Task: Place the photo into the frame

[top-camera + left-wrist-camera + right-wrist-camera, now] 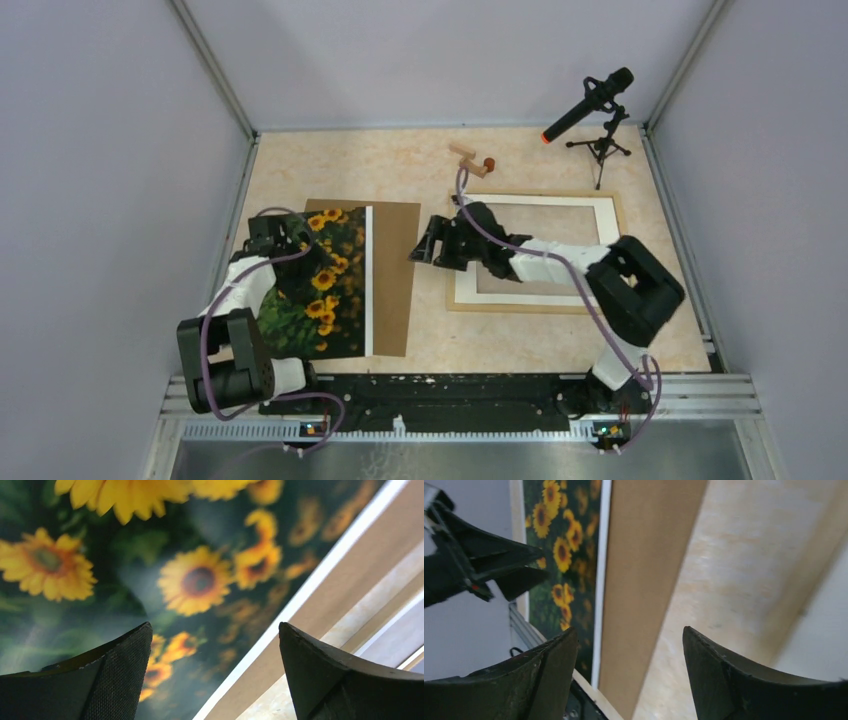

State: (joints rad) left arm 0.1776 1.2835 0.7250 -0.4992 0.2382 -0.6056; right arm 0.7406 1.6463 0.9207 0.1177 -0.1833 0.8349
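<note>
The photo, sunflowers on dark green with a white strip along its right edge, lies on a brown backing board at the left of the table. My left gripper hovers open over the photo's far left corner; in the left wrist view the photo fills the space beyond the open left gripper. The frame, pale wood with a white mat in it, lies at the right. My right gripper stands open between board and frame, holding nothing. In the right wrist view the right gripper faces the board.
Small wooden blocks lie at the back of the table, behind the frame. A microphone on a tripod stands at the back right. Grey walls close in both sides. The right arm lies across the frame's middle.
</note>
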